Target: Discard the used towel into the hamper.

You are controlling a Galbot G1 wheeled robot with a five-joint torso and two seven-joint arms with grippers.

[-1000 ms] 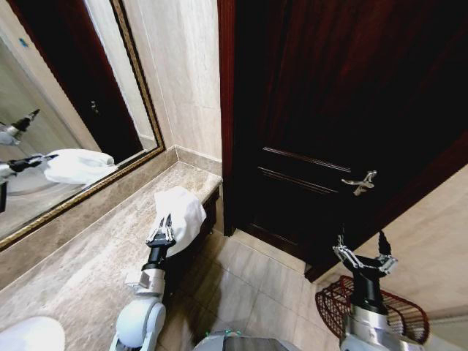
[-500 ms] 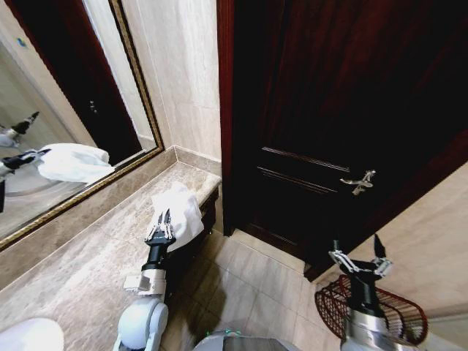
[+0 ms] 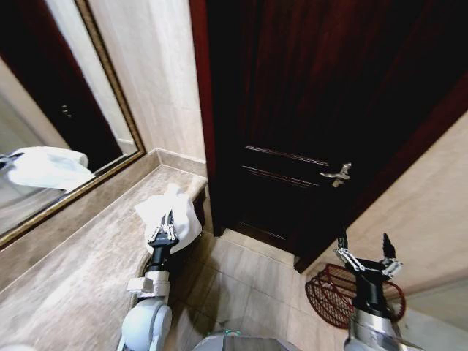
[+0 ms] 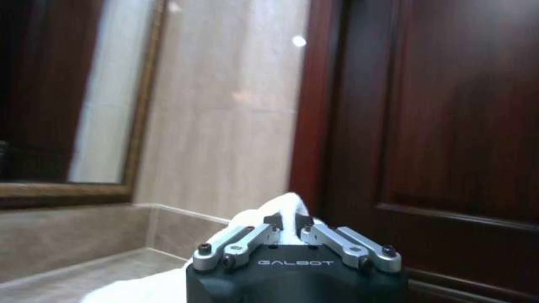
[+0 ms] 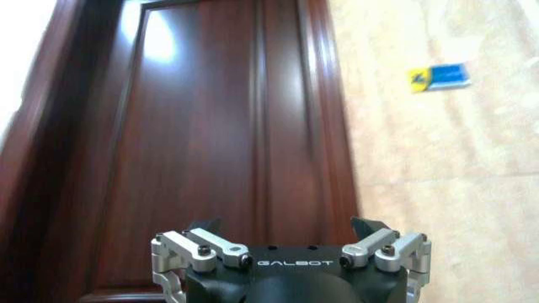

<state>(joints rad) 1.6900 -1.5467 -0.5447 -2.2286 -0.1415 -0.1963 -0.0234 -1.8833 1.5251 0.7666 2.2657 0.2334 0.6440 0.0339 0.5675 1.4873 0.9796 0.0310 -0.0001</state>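
Gripping the crumpled white towel (image 3: 170, 213) clear of the beige marble counter (image 3: 80, 278) at lower left, the left gripper (image 3: 162, 235) is carrying it for disposal, while the right gripper (image 3: 369, 255), fingers spread, is waiting above the dark-red wire hamper (image 3: 333, 296) at lower right.

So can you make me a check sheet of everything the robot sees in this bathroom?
Surface: beige marble counter, bare where visible.
Job's things: crumpled white cloth towel held over the counter's end; round dark-red wire hamper on the tiled floor.
Clutter: nothing seen.
Grippers: left tool shut on the towel; right tool open, above the hamper.
Cables: nothing seen.
Surroundings: dark wooden door, gold-framed mirror.
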